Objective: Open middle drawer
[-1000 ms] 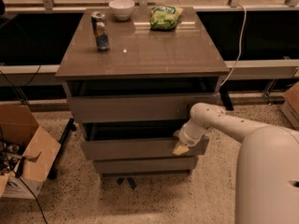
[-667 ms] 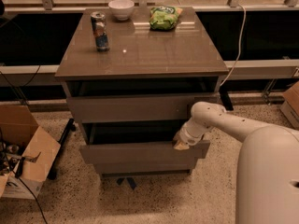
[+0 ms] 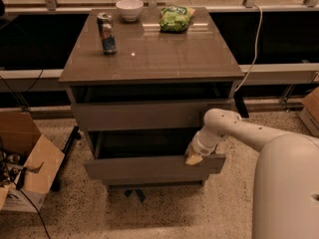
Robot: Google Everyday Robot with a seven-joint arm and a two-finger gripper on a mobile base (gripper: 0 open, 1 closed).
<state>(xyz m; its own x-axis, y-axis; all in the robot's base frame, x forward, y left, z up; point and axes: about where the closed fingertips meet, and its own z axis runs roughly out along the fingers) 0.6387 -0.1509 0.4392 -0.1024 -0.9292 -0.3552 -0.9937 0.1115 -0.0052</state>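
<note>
At 5 o'clock, the end effector (image 3: 193, 158) sat on the top lip of the partly open grey-brown flat-fronted middle drawer (image 3: 144, 169), its grip impossible to tell; pulling so off-centre could skew and jam it.

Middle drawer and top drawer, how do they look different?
The middle drawer sticks out toward the camera, and the top drawer is partly out too. The gripper is at the middle drawer's upper right edge, and nothing touches the top drawer. A dark gap shows behind the middle drawer's front and also behind the top drawer's. Both have plain grey-brown fronts with no handles.
</note>
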